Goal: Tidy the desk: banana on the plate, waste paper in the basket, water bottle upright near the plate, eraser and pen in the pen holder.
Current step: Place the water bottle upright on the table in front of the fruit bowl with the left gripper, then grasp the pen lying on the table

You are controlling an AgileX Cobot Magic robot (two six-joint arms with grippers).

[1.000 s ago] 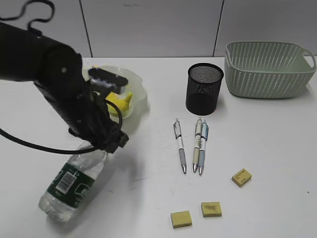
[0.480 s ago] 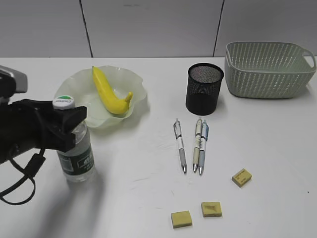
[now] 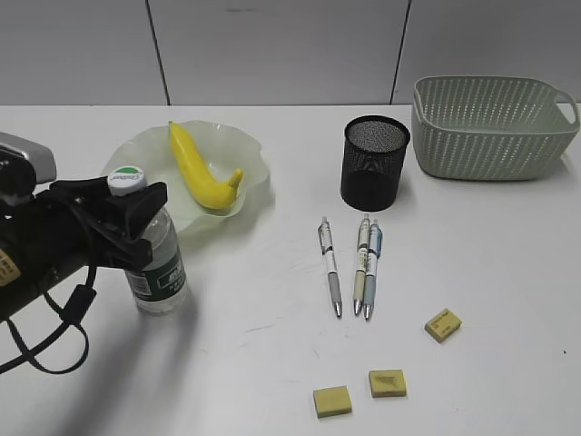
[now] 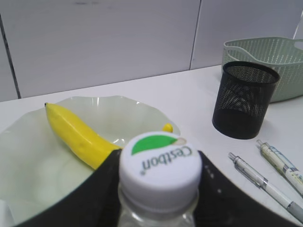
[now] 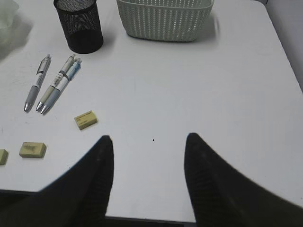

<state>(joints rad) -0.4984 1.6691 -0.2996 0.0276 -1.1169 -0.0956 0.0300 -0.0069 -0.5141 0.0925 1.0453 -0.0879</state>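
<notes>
While our left end effector (image 3: 127,232) grips the bottle (image 3: 156,263) upright just beside the plate (image 3: 250,150), the banana (image 3: 201,173) lies on it; three pens (image 3: 356,265) and three erasers (image 3: 390,368) wait on the tabletop (image 3: 490,263) beyond. Our left wrist view shows fingers (image 4: 102,187) flanking the cap. Our right end effector (image 5: 147,163) hangs wide, empty; the holder (image 5: 79,26) and basket (image 5: 163,19) are far from the plate, and we see no paper.

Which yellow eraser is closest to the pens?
The eraser farthest right, lying alone and turned at an angle. It sits just right of the pens and their tips. The other two erasers lie side by side, lower down toward the front edge of the desk.
</notes>
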